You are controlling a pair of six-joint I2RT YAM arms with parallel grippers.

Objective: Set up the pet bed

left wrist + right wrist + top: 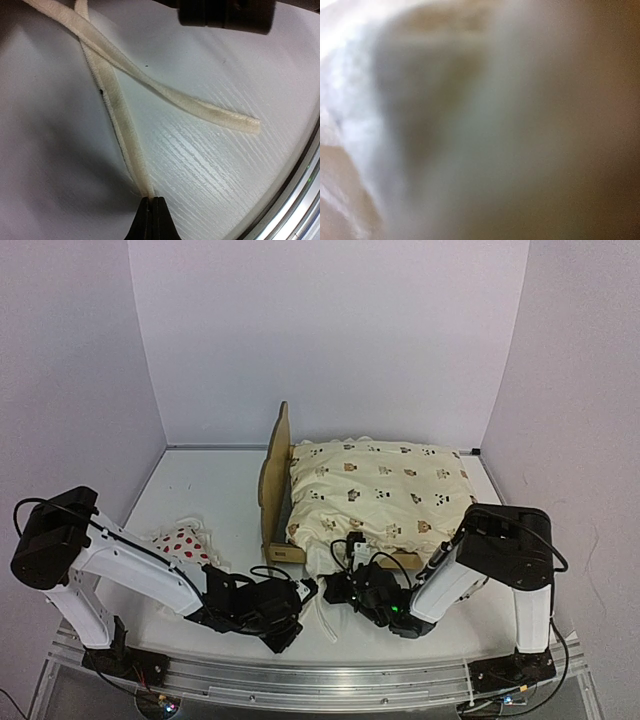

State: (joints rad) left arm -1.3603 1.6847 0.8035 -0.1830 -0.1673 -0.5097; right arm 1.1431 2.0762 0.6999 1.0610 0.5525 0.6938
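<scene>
Looking down from the top view, you find the pet bed [273, 475] toward the back of the white table [215, 495], right of its midline. Its plywood headboard stands upright at the bed's left end. A cream animal-print quilt [385, 490] covers the whole bed, and its near-left corner spills over the low side rail onto the table. A small white pillow with red dots [185, 543] lies on the table to the left, apart from the bed and beside your left arm.

Left gripper [303, 592]: it is low over the table in front of the bed's near-left corner. In the left wrist view its jaws are fully closed [152, 201], and the end of a cream tie [120, 110] is pinched between the tips. A second tie [200, 107] crosses over the first and ends loose on the table.

Right gripper [340, 585]: it sits at the spilled quilt corner, just beside the left gripper, with its jaws closed. The right wrist view is an unfocused blur of pale fabric, so you cannot tell whether any quilt is caught between the fingers.
</scene>
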